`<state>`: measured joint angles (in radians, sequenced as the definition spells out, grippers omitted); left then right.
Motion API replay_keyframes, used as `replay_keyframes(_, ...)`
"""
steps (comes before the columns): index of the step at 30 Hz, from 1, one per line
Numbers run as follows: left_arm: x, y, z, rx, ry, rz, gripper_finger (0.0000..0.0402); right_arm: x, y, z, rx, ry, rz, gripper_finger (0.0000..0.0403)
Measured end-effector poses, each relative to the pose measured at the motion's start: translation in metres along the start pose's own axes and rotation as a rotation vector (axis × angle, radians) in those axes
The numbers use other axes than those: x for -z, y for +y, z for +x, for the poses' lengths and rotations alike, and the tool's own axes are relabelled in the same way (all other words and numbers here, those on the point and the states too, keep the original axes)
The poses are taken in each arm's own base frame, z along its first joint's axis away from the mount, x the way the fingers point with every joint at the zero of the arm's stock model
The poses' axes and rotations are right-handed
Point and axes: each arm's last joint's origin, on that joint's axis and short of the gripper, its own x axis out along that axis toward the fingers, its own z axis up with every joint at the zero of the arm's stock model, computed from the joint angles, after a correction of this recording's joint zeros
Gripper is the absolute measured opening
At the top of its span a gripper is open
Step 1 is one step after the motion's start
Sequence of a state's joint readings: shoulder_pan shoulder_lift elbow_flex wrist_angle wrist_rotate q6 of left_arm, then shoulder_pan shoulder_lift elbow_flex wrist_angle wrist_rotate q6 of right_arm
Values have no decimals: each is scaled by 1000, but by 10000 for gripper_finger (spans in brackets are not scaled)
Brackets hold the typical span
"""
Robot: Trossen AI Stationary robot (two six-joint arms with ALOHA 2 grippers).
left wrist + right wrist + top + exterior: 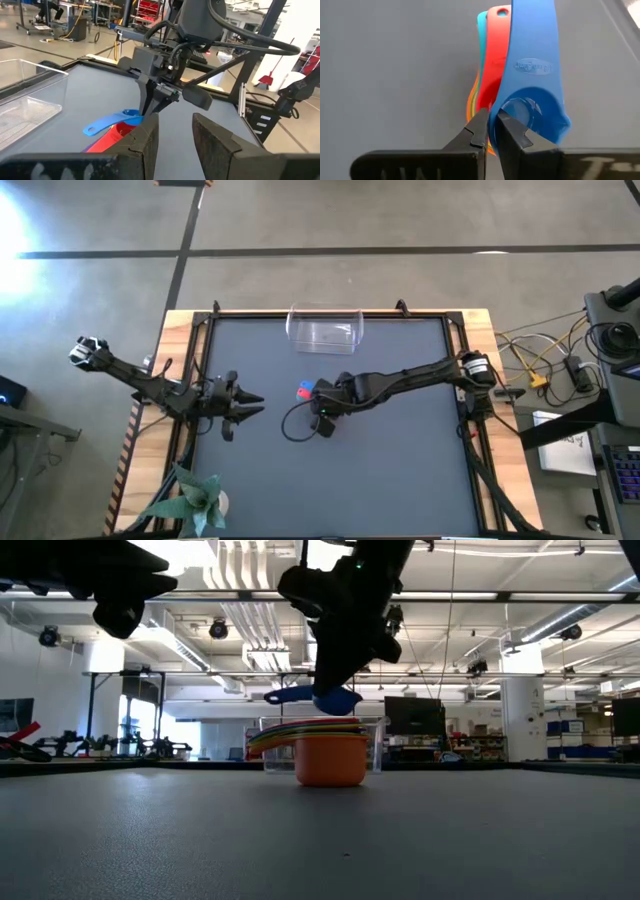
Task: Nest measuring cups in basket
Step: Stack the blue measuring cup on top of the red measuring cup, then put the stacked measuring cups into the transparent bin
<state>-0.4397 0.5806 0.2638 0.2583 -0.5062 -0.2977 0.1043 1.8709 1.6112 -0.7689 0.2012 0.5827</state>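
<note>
A stack of nested measuring cups (pixel 330 755), an orange one at the bottom, stands on the dark mat near the table's middle; its red handle (pixel 496 55) shows on top. Just above it hangs the blue cup (pixel 318 697), with my right gripper (pixel 491 122) shut on it, slanting down from the right. The clear basket (pixel 325 328) stands at the far edge, behind the stack. My left gripper (pixel 250 402) waits level at the left, open, its fingers (pixel 145 137) holding nothing. My right gripper pinches the wall of the blue cup's bowl (pixel 495 112) at the rim, one finger inside the bowl and one outside. The fingers slant down from above and from the table's right. The cup hangs roughly level just above the stack, its handle (pixel 532 45) pointing away from the gripper.
An artificial plant (pixel 195 500) sits at the near left corner. Cables and equipment (pixel 560 370) lie beyond the right edge. Wide bare mat (pixel 380 470) stretches along the near side and to the right.
</note>
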Motion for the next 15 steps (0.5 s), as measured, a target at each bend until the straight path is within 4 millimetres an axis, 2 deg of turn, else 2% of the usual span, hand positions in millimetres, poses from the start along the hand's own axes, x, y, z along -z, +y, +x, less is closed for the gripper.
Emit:
replay_keyframes(5,-1,0,0,2,0,-1,102,0,0,0,0,5,-1,45)
replay_keyframes(11,0,-1,1,23,8,-19,102,1,0,0,5,7,-11,98)
replay_keyframes(15,3,-3,3,42,36,-18,102,1,-1,-6,0,0,-47,127)
